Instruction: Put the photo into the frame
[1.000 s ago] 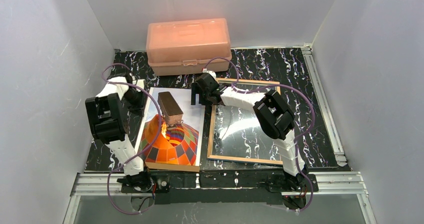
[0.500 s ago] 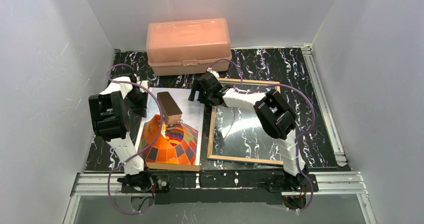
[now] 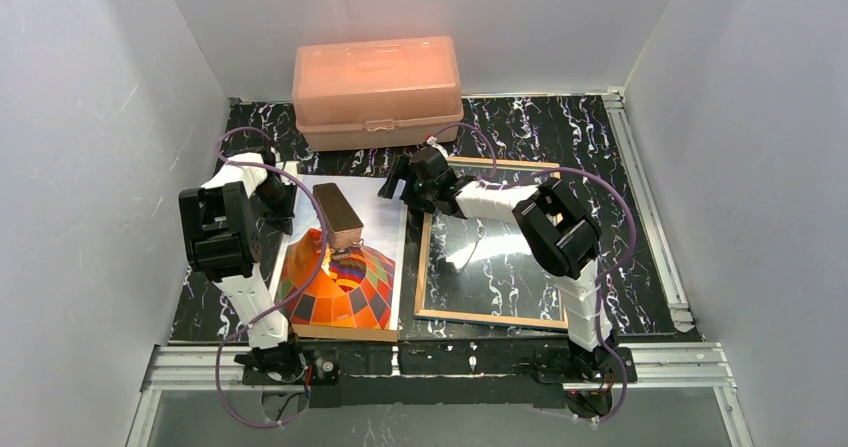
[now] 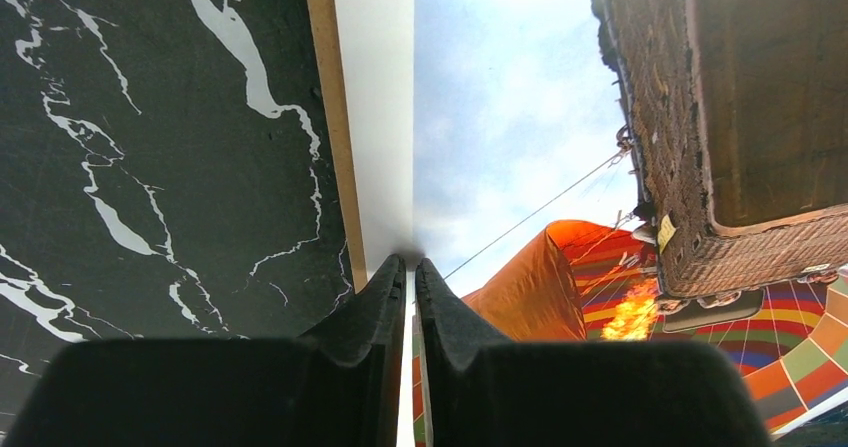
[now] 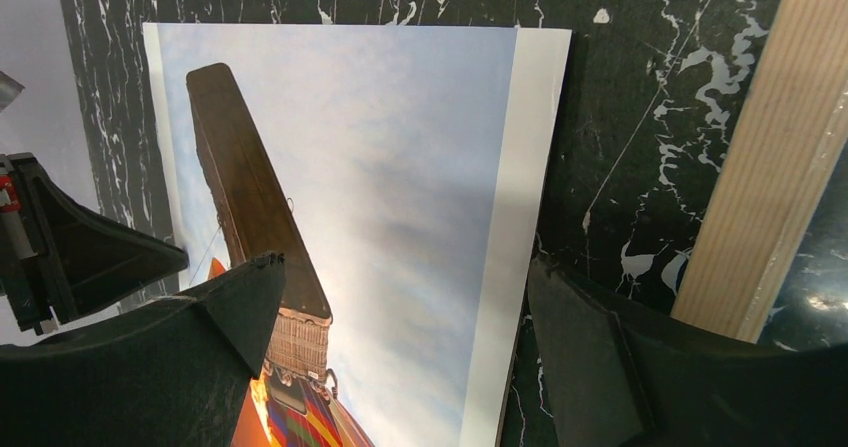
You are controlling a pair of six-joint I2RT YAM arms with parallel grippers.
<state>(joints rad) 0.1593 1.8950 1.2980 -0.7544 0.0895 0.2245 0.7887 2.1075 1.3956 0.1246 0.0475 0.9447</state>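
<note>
The photo point(image 3: 345, 262) lies face up on the left half of the table, its balloon colourful against blue sky. It rests on a brown backing board point(image 4: 325, 97). My left gripper point(image 3: 285, 202) point(image 4: 410, 263) is shut, its tips down on the photo's white left border point(image 4: 378, 117). I cannot tell whether the paper's edge is pinched. My right gripper point(image 3: 400, 189) point(image 5: 405, 317) hangs open over the photo's far right corner and straddles its white right border point(image 5: 510, 207). The frame point(image 3: 430, 267) lies back side up to the right, its wood-coloured edge point(image 5: 770, 167) and glass pane point(image 3: 490, 252) showing.
A peach plastic box point(image 3: 377, 89) stands at the back, just beyond the photo and the frame. Grey walls close in on three sides. An aluminium rail point(image 3: 648, 217) runs along the table's right edge. Black marbled tabletop point(image 4: 150, 147) shows left of the board.
My right gripper has edged a little to the right and away, still open. The left arm has shifted slightly. The photo and the frame lie as before.
</note>
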